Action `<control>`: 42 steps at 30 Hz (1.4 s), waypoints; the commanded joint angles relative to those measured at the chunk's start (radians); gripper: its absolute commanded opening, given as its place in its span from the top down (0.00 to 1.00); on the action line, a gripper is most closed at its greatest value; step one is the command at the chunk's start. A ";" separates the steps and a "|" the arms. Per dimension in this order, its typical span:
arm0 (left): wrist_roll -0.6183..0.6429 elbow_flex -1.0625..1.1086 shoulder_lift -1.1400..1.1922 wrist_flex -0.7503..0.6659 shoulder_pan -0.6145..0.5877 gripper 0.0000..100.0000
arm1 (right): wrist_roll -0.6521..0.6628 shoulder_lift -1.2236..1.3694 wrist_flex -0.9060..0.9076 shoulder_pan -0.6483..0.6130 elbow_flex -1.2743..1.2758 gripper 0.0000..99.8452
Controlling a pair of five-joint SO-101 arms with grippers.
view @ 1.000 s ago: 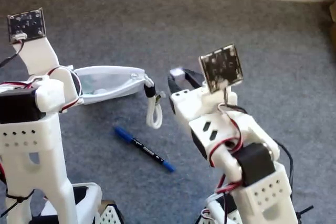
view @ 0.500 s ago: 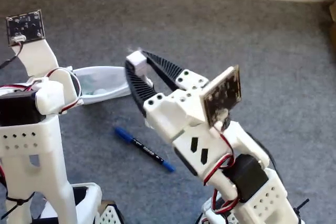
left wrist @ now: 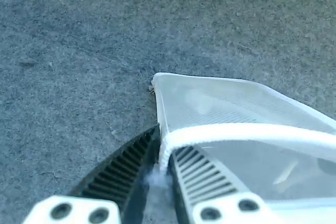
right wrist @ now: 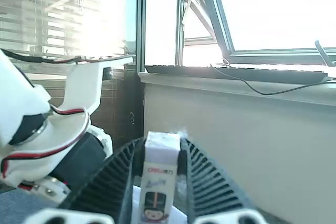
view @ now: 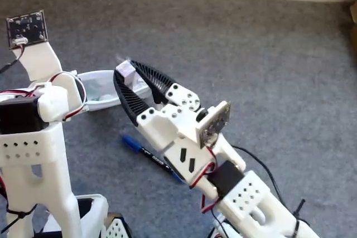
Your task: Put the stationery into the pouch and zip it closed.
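The grey desk point(view: 279, 54) carries a white mesh pouch point(view: 103, 90) toward its left edge. A blue pen point(view: 146, 154) lies on the bare surface nearer the front edge, its far end hidden under the right arm.

The left gripper point(left wrist: 160, 145) has its fingers clamped on the pouch's rim at one end, holding the mouth open.

Over the last second the right arm has swung in from the pouch's right. Its gripper point(view: 127, 73) was well clear of the pouch then and now hangs over the pouch's open right end. Its fingers are closed on a small white eraser point(view: 125, 69), which stands upright between them in the right wrist view.

The eraser now looks placed for a drop into the pouch. After that, the pen is still to be packed and the zip is not yet drawn.
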 commanded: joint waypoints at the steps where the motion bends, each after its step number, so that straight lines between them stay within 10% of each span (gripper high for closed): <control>1: 0.011 0.002 0.004 -0.012 0.013 0.99 | 0.009 0.120 -0.140 0.024 -0.010 1.00; 21: 0.009 0.004 0.004 -0.012 0.012 0.99 | 0.012 0.389 -0.398 0.048 0.002 0.95; 25: 0.009 0.004 0.005 -0.012 0.012 0.99 | 0.008 0.387 -0.315 0.048 0.001 0.82; 37: 0.008 0.004 0.005 -0.014 0.012 0.99 | 0.008 0.317 -0.289 0.048 -0.001 0.84; 42: 0.008 0.004 0.005 -0.014 0.012 0.99 | 0.005 0.125 -0.002 0.047 -0.010 0.84</control>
